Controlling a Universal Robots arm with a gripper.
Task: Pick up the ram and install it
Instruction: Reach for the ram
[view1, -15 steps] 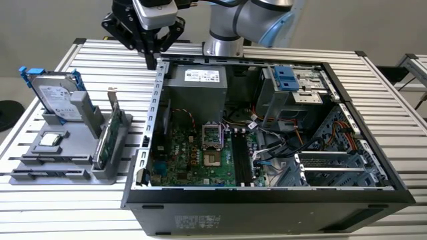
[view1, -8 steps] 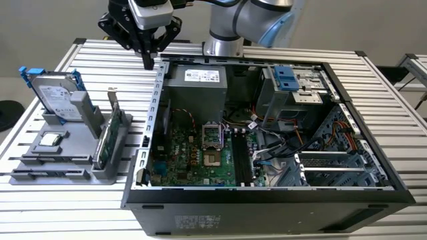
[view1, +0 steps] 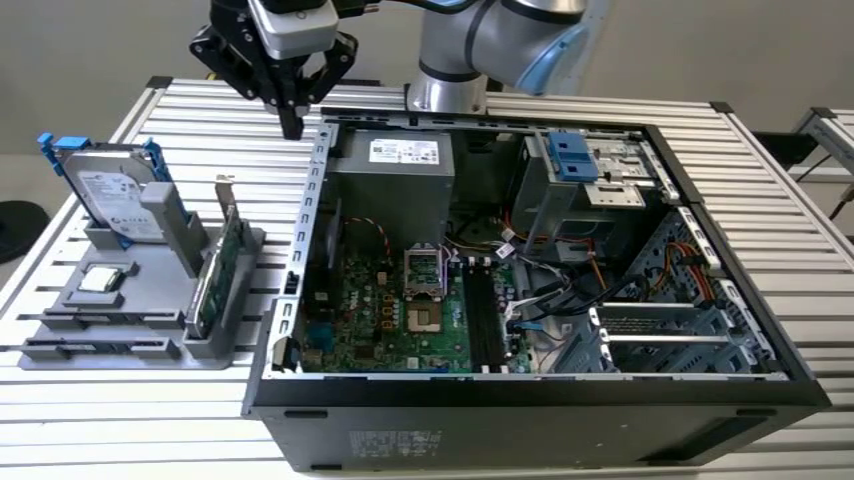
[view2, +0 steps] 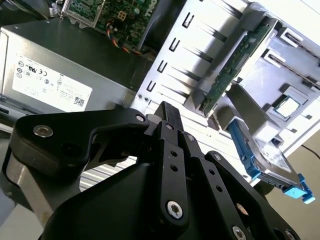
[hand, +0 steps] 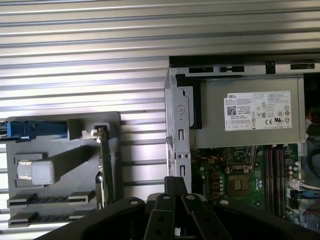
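Overhead, the gripper (view1: 291, 128) hangs above the slatted table (view1: 174, 105), just outside the back corner of the open computer case (view1: 310, 230), on the exterior view's left. Its fingers are pressed together, with nothing between them and nothing touched. The ram (view1: 483, 318) looks to be the long dark stick standing in a motherboard (view1: 367, 320) slot beside the CPU socket (view1: 424, 275). Whether it is fully seated cannot be told.

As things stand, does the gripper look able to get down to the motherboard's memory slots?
Probably yes: the case lies open-topped, the memory slots show uncovered, and the cables lie beside them, not across. The gripper hangs above the table outside the case.
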